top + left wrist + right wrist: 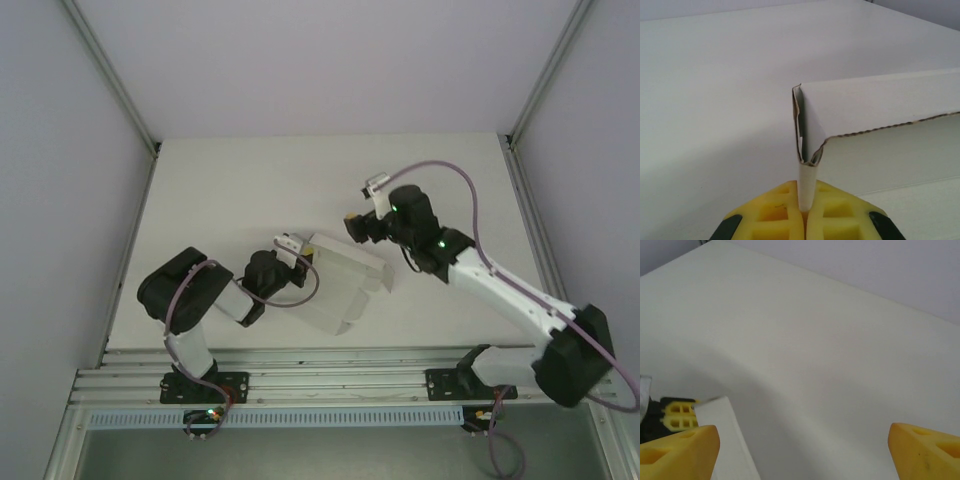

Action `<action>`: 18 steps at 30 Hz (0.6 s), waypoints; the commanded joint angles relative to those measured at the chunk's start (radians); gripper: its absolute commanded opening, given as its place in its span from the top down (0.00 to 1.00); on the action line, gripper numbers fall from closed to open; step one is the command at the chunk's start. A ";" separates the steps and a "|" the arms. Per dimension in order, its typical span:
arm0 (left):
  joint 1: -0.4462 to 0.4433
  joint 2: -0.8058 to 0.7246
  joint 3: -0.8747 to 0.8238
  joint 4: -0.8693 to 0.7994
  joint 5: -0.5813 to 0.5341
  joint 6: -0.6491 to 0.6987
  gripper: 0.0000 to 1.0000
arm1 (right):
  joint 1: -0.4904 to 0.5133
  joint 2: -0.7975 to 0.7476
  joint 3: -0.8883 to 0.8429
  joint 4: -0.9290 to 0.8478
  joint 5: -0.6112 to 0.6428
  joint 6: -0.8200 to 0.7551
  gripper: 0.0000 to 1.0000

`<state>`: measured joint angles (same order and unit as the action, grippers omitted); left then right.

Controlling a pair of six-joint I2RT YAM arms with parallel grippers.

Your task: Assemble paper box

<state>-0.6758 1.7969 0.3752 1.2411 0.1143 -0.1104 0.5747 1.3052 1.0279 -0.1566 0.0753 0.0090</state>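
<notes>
Box [345, 285] sits partly folded near the middle of the desk's [250, 180] near edge. Left end effector [806, 220] is clenched on one thin flap. Right end effector [356, 226] is spread wide, grasping nothing, just beyond the box. Risk: with only this one-sided pinch, any pull could crease, tear or slip the flap, or swing the box.

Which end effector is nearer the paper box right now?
Left. The left end effector is shut on a flap edge of the paper box. The right end effector is open just beyond the box's far edge, holding nothing.
</notes>
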 commanded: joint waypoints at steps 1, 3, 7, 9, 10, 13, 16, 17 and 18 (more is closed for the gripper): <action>-0.009 0.028 0.020 0.016 0.010 0.024 1.00 | 0.003 0.156 0.096 -0.180 -0.137 0.016 0.13; -0.011 0.029 0.018 0.018 0.000 0.025 1.00 | 0.002 0.230 0.135 -0.194 -0.155 0.012 0.16; -0.012 0.024 0.014 0.016 -0.012 0.034 1.00 | 0.008 0.314 0.152 -0.196 -0.232 0.005 0.24; -0.012 0.022 0.011 0.016 -0.014 0.035 1.00 | 0.011 0.344 0.153 -0.203 -0.231 0.027 0.27; -0.013 0.024 0.013 0.014 -0.018 0.033 1.00 | 0.010 0.359 0.154 -0.213 -0.229 0.034 0.30; -0.013 0.033 0.017 0.015 -0.028 0.033 0.96 | 0.012 0.380 0.133 -0.219 -0.234 0.053 0.31; -0.014 0.048 0.027 0.015 -0.025 0.031 0.93 | 0.011 0.387 0.099 -0.198 -0.240 0.072 0.33; -0.014 0.053 0.031 0.015 -0.026 0.029 0.92 | 0.011 0.389 0.093 -0.197 -0.239 0.075 0.33; -0.014 0.056 0.037 0.015 -0.029 0.027 0.90 | 0.011 0.388 0.087 -0.193 -0.238 0.078 0.33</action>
<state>-0.6815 1.8248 0.3878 1.2652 0.0963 -0.0849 0.5804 1.6672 1.1488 -0.3141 -0.1394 0.0612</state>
